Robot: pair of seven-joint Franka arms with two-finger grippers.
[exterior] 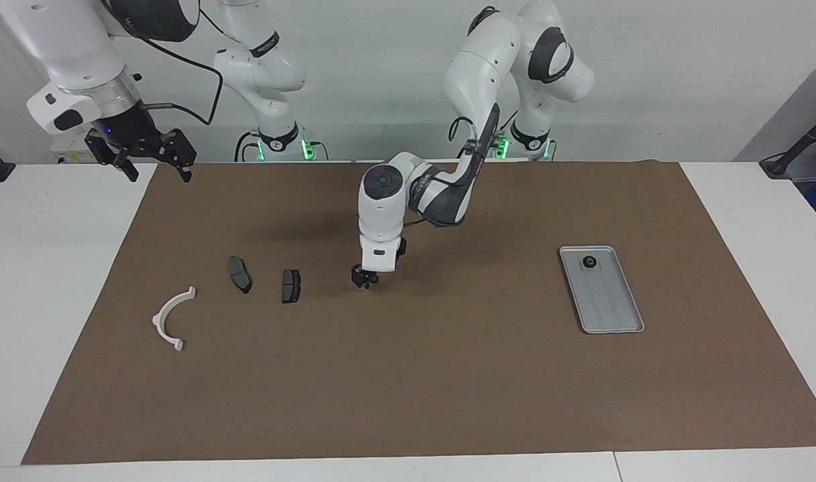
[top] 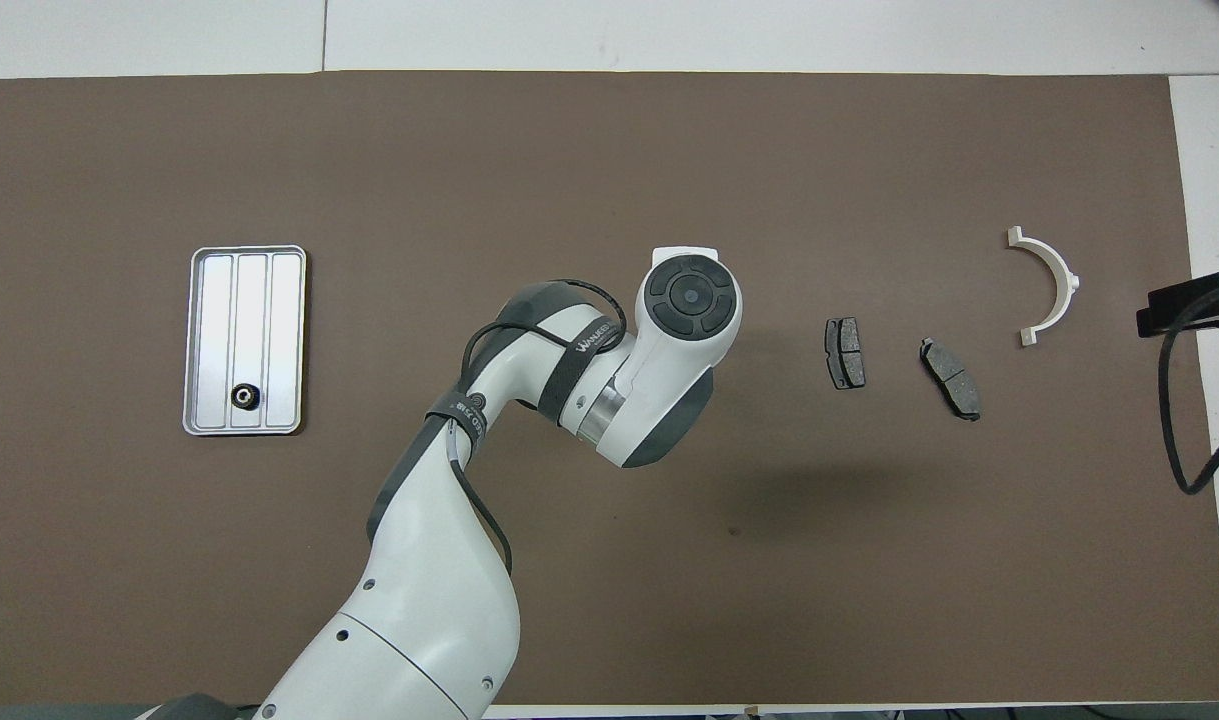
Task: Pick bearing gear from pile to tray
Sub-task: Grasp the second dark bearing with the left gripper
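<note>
The left end effector (exterior: pixel 362 281) points down, low over the brown mat (exterior: pixel 408 375); whether its fingers grip anything I cannot tell. In the overhead view, two dark grey brake pads (top: pixel 845 352) (top: pixel 950 378) and a white curved half-ring bracket (top: pixel 1047 285) lie at its three o'clock; the flat silver-grey metal tray (top: pixel 215 335), holding a small black round bearing gear (top: pixel 244 397), lies at nine o'clock. The right end effector (exterior: pixel 154 161) waits released over the counter (exterior: pixel 53 268) edge.

A mat (exterior: pixel 408 375) covers the middle of the table (exterior: pixel 46 301). The tray (exterior: pixel 602 289) lies on the mat toward the left arm's end. One small round part (exterior: pixel 589 262) sits in the tray, at the end nearer the robots. Two brake pads (exterior: pixel 240 274) (exterior: pixel 290 286) lie side by side toward the right arm's end. The curved bracket (exterior: pixel 172 318) lies beside them, closer to that end and slightly farther from the robots.
</note>
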